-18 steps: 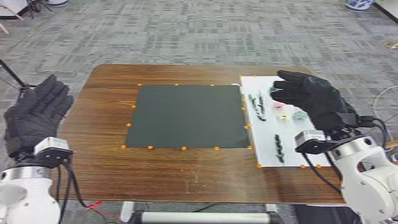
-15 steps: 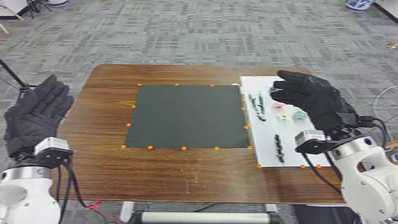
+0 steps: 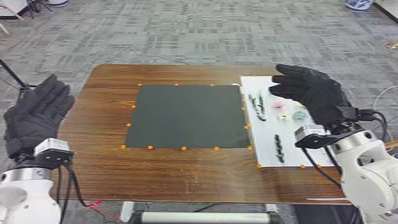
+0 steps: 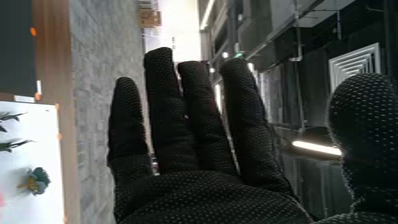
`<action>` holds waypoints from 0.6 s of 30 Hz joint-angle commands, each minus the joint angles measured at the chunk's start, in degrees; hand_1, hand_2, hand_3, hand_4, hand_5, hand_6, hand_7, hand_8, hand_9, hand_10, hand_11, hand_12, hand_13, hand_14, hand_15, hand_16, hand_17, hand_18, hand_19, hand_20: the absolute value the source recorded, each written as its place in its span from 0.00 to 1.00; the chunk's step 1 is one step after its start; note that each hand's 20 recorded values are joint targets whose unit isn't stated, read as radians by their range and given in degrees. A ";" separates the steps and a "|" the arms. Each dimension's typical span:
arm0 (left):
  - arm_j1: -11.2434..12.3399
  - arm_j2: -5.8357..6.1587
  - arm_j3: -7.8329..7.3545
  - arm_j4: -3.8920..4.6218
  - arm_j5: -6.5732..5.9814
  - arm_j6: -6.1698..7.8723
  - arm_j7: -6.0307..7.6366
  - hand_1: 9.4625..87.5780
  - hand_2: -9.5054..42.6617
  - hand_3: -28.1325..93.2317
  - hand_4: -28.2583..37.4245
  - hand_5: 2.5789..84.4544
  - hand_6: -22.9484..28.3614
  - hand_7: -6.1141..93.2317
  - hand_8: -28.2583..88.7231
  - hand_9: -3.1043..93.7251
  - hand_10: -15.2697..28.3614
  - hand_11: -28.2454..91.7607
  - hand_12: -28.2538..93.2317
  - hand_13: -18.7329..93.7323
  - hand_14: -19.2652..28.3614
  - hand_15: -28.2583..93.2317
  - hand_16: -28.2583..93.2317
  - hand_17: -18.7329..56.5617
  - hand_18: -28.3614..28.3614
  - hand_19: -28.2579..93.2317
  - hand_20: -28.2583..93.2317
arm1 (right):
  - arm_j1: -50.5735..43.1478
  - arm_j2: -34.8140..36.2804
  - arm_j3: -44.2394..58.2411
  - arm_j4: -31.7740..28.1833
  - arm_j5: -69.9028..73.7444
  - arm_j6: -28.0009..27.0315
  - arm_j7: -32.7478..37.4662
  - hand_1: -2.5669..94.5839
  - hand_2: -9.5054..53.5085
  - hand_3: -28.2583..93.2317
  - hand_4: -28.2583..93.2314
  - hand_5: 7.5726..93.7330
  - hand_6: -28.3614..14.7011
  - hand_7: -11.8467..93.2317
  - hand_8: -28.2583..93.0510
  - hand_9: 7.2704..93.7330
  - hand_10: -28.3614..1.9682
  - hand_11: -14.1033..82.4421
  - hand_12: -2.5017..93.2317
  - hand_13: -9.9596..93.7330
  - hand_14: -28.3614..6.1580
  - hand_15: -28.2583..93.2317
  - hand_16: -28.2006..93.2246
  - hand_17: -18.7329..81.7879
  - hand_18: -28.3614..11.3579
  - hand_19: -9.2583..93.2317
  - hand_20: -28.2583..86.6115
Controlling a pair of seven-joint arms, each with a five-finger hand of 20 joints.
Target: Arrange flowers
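Observation:
My left hand (image 3: 37, 112) is held open past the table's left edge. Above the far right part of the white sheet (image 3: 266, 130), my right hand (image 3: 313, 97) is open and holds nothing; in the right wrist view the same hand (image 4: 209, 200) has its fingers straight. On the sheet lie dark green sprigs (image 3: 279, 148), a pink flower (image 3: 278, 105), a small yellowish flower (image 3: 282, 117) and a blue-green flower (image 3: 299, 116). Another, dark teal flower (image 4: 37, 181) and leafy stems (image 4: 11, 145) appear in the right wrist view. A dark square mat (image 3: 188, 116) lies mid-table.
Small orange markers (image 3: 184, 148) line the mat and the sheet on the brown wooden table (image 3: 178, 175). Black cables (image 3: 318, 167) hang from the right wrist over the sheet's near right corner. Grey carpet (image 3: 195, 35) lies beyond the table.
My right hand has shifted slightly away from me, and its forearm has moved with it, uncovering more of the sheet around the flowers. The left hand has kept still.

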 commanded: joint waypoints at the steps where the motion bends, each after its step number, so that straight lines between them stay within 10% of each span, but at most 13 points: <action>1: 1.43 -0.21 -0.50 -0.71 -0.66 0.35 0.45 0.21 0.43 0.86 0.00 0.50 0.63 0.14 0.18 0.37 0.68 0.39 0.31 0.38 0.68 0.39 0.20 0.18 0.76 0.51 0.30 | -0.58 0.26 0.79 -0.82 -2.58 2.52 1.64 0.21 0.16 0.85 0.08 0.50 0.56 0.26 0.16 0.50 0.38 0.25 0.21 0.52 0.39 0.44 0.42 0.31 0.22 0.50 0.42; 10: 2.09 -0.56 -0.53 -0.66 -1.85 0.49 0.45 0.21 0.43 0.86 0.00 0.50 0.63 0.15 0.18 0.37 0.69 0.39 0.31 0.38 0.69 0.40 0.20 0.18 0.76 0.51 0.31 | -2.18 1.99 2.67 -3.21 -22.30 5.70 7.08 0.24 0.11 0.85 0.08 0.50 0.55 0.26 0.16 0.50 0.39 0.28 0.23 0.53 0.42 0.52 0.44 0.31 0.21 0.55 0.44; 18: 2.79 -0.84 -1.61 -1.06 -3.18 0.70 0.58 0.21 0.43 0.86 0.00 0.51 0.63 0.15 0.18 0.38 0.69 0.39 0.32 0.39 0.71 0.41 0.20 0.18 0.76 0.52 0.31 | -2.28 5.25 3.79 -4.67 -45.49 1.45 13.77 0.20 0.00 0.83 0.05 0.48 0.53 0.36 0.17 0.39 0.31 0.70 0.55 0.48 0.29 0.85 0.64 0.35 0.17 0.75 0.62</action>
